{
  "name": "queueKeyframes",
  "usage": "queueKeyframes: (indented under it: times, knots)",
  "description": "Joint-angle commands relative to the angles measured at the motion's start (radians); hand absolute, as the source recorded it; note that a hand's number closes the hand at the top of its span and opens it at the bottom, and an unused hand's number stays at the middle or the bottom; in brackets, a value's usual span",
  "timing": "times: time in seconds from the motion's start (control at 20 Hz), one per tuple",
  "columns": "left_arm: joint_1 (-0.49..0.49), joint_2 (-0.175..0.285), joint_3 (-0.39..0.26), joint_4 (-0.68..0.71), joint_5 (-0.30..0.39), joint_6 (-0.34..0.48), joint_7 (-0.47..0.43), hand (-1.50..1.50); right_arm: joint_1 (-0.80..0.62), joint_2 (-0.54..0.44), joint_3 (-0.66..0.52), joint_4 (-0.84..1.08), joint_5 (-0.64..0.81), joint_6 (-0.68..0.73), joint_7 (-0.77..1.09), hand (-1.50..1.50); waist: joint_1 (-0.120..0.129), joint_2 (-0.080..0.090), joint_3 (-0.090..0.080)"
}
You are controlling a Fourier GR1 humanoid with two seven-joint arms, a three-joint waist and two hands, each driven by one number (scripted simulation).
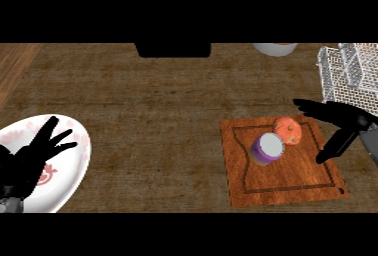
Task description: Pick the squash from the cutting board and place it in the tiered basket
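An orange squash (289, 130) lies at the far side of the wooden cutting board (295, 177), touching a purple can with a white lid (267, 148). My right hand (339, 120) hovers open just right of the squash, fingers stretched toward it and thumb hanging down over the board's right edge, holding nothing. The wire tiered basket (351, 70) stands at the far right of the counter, behind that hand. My left hand (33, 155) rests open at the lower left, fingers up, over a plate.
A white plate with a red pattern (70, 167) lies at the lower left under the left hand. A dark box (173, 49) and a white bowl (275, 48) sit at the counter's far edge. Bare wooden counter (155, 115) spreads between plate and board.
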State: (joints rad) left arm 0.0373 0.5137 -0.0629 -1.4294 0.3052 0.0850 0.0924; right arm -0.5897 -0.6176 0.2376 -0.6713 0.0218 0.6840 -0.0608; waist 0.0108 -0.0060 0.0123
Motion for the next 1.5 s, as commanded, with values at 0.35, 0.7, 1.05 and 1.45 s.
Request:
queueKeyframes:
  times: [0.35,0.7,1.05,1.45]
  knots:
    - [0.010,-0.001,0.053,0.089,-0.035,-0.046,0.006,0.00,-0.063,0.088,-0.035,0.117,0.086,-0.031,-0.033,-1.50,-0.001,0.008,-0.012]
    - [0.036,-0.018,0.065,0.077,-0.060,-0.047,0.002,0.00,-0.061,0.153,-0.034,0.169,0.143,-0.073,-0.075,-1.50,0.003,0.010,-0.012]
    - [0.062,-0.056,0.057,0.059,-0.071,-0.054,-0.019,0.00,-0.017,0.231,-0.025,0.136,0.168,-0.087,-0.075,-1.50,-0.001,0.007,-0.012]
    - [-0.016,-0.100,0.050,0.090,-0.106,-0.025,0.040,0.00,-0.009,0.211,-0.089,0.105,0.184,-0.183,-0.212,1.50,-0.007,0.010,-0.012]
